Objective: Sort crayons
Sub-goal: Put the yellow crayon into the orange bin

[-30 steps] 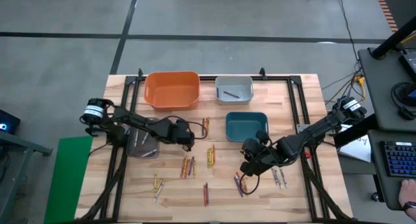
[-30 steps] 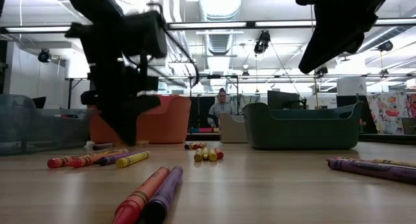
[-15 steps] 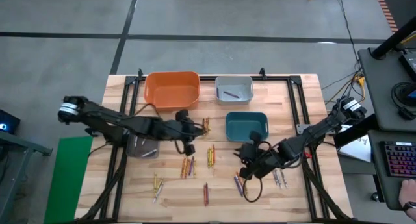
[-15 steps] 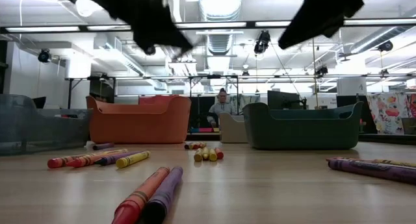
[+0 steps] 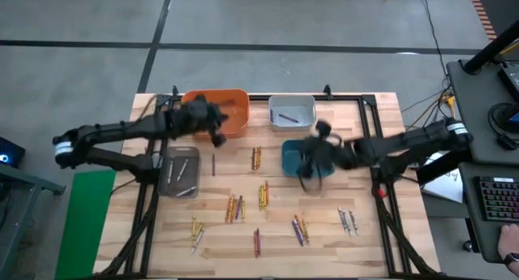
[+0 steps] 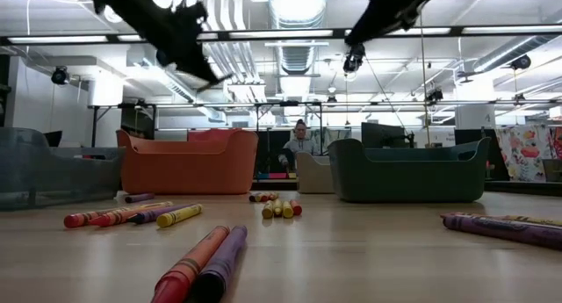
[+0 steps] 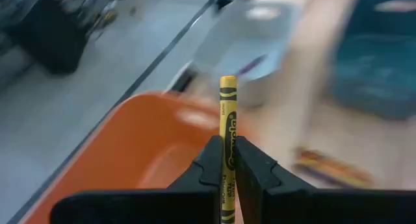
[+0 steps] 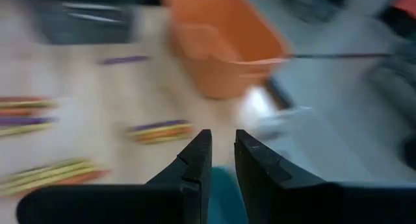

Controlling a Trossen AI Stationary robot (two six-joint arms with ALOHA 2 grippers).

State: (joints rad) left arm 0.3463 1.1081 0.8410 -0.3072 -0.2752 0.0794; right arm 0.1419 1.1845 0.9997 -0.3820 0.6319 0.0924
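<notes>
L gripper (image 7: pixel 227 160) is up over the orange bin (image 5: pixel 212 114), at its right rim, clenched on a yellow crayon (image 7: pixel 227 120) that stands up between the two fingers (image 7: pixel 211 162). In the wrist view the bin's inside sits right behind the crayon.

L to R on the table (image 5: pixel 369 231): grey bin (image 5: pixel 180 170) at the left edge w/ a few pale sticks in it; a lone purple crayon (image 5: pixel 213 164) just right of it; two small loose ones (image 5: pixel 195 231) near the front left. Mid-table: a short group (image 5: pixel 256 157) under the orange bin, a yellow/orange cluster (image 5: pixel 263 194), a red/orange bunch (image 5: pixel 234 208), a red and a purple crayon (image 5: pixel 256 242) at the front. White bin (image 5: pixel 292 111) at the back holds two purple sticks. Teal bin (image 5: pixel 302 157) is in front of it.

R gripper (image 8: pixel 221 156) hangs over the teal bin's right part, arm blurred. Its fingers (image 8: pixel 195 162) are a narrow gap apart w/ nothing seen between them, but most likely a thin thing holds them apart.

Further R: purple group (image 5: pixel 299 229), then a pale grey group (image 5: pixel 348 221) near the front right.

Low view: a person (image 6: pixel 301 143) sits far behind the bins.
</notes>
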